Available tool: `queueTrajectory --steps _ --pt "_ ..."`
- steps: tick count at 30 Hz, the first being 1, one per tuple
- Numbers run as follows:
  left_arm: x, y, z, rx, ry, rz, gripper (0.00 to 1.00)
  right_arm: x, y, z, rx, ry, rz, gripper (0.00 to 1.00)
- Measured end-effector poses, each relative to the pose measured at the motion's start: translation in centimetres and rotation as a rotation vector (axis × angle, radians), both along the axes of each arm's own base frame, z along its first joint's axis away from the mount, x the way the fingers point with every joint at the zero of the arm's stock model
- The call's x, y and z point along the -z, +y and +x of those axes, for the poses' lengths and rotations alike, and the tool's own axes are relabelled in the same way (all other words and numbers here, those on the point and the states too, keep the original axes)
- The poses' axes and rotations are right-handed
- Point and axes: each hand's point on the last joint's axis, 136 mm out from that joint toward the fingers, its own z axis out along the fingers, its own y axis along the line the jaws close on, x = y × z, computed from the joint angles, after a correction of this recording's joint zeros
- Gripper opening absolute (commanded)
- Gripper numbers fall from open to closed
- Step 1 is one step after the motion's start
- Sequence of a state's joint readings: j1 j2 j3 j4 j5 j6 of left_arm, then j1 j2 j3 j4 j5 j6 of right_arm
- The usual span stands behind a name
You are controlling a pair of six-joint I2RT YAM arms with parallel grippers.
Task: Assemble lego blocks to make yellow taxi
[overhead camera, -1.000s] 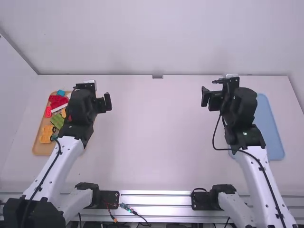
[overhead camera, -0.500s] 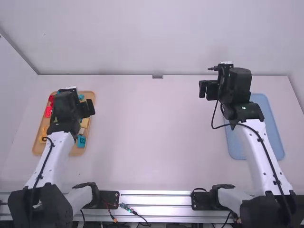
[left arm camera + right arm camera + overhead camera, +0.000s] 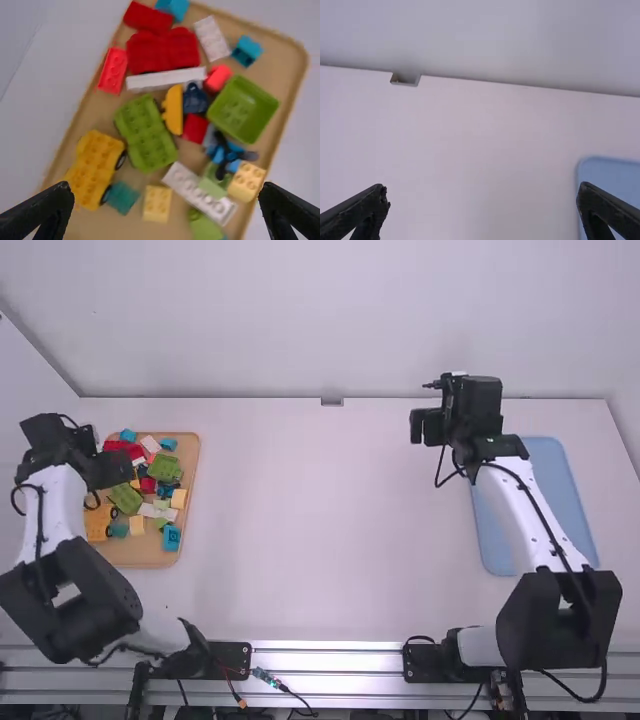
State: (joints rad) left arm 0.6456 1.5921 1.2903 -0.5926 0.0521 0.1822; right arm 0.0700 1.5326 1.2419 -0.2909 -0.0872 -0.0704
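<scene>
The white surface (image 3: 320, 520) lies under the wooden tray (image 3: 150, 558) and spreads out to its right. The blue tray (image 3: 560, 510) is well apart from the wooden tray, to its right. The right gripper (image 3: 425, 427) is also right of the wooden tray, its jaws apart and empty. The left gripper (image 3: 108, 469) hangs above the wooden tray's left part, its jaws spread wide, with nothing between them.

The taxi's blocks sit in the wooden tray, below the left jaws and out of their grip. The red piece (image 3: 162, 50) is in the tray's far left part. The yellow wheeled block (image 3: 95, 165) lies in its near left part; in the high view it is on the camera's side of the left jaws. The green studded block (image 3: 147, 132) is left of the tray's middle, the green box-shaped block (image 3: 242, 110) right of it. A long white brick (image 3: 200, 192) and a small cream block (image 3: 156, 205) lie in the tray's near half.
</scene>
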Motion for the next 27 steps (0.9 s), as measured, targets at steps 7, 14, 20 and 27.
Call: queueTrajectory --steps 7,14,20,27 --pt "2.2 5.4 -1.2 0.027 0.19 -0.072 0.99 2.3 0.0 0.7 -0.015 0.041 -0.02 0.99" --pt "3.6 8.9 -2.6 0.187 0.291 -0.032 0.99 2.9 0.1 0.9 -0.022 0.05 -0.03 0.99" --pt "4.4 9.0 -3.7 0.343 0.351 0.005 0.76 2.9 0.1 1.0 -0.023 0.047 -0.03 0.99" --pt "7.2 8.3 -4.5 0.412 0.39 0.005 0.77 2.8 0.1 1.0 -0.024 0.044 -0.031 0.99"
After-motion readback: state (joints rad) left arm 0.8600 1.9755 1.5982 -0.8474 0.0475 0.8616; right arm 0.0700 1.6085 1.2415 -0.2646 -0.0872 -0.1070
